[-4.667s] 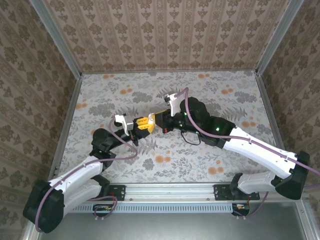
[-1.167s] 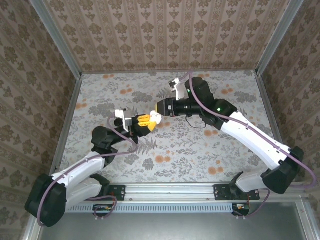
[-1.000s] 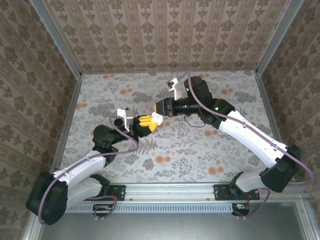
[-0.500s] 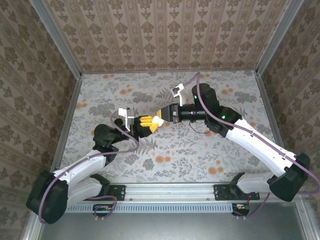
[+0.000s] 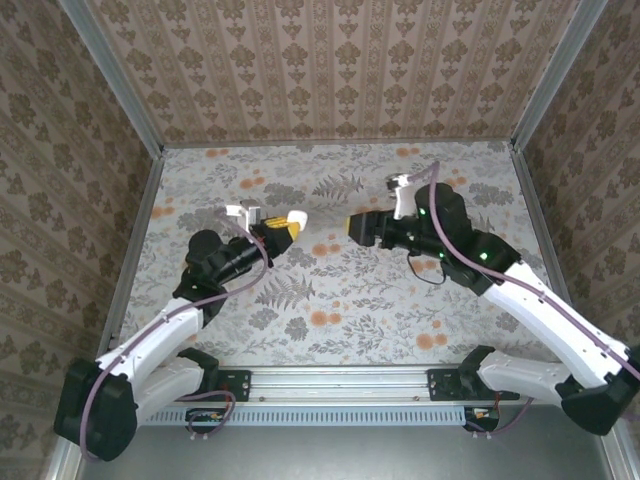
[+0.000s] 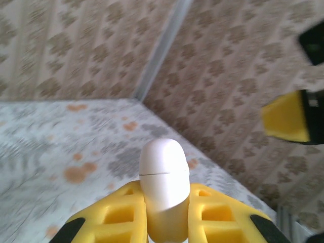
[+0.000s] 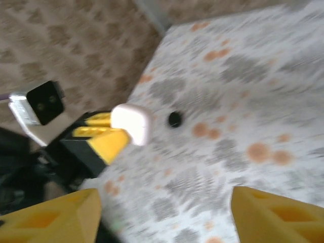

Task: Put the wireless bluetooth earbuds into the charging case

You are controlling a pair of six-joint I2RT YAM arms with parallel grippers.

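**While the left claw is gripping the case, the right claw is hanging spread beside it**

Because the left claw (image 5: 282, 230) is pinching the charging case (image 5: 297, 217) by its lower half, pads pressed on both flanks, the case is being held off the tabletop (image 5: 400, 300), left of centre. Its long axis is running along the fingers and pointing rightward. The right claw (image 5: 357, 226) is hovering near that free end, apart from it, fingers spread wide and carrying nothing. So the case is lying to the right claw's left, and the left arm is the one gripping it.

The left wrist view is giving what the top view is not: a fine seam across the case, which looks closed to me. The right wrist view is adding one small black earbud (image 7: 174, 119) lying on the tabletop past the case, apart from both claws. The right arm is probably the nearer one.
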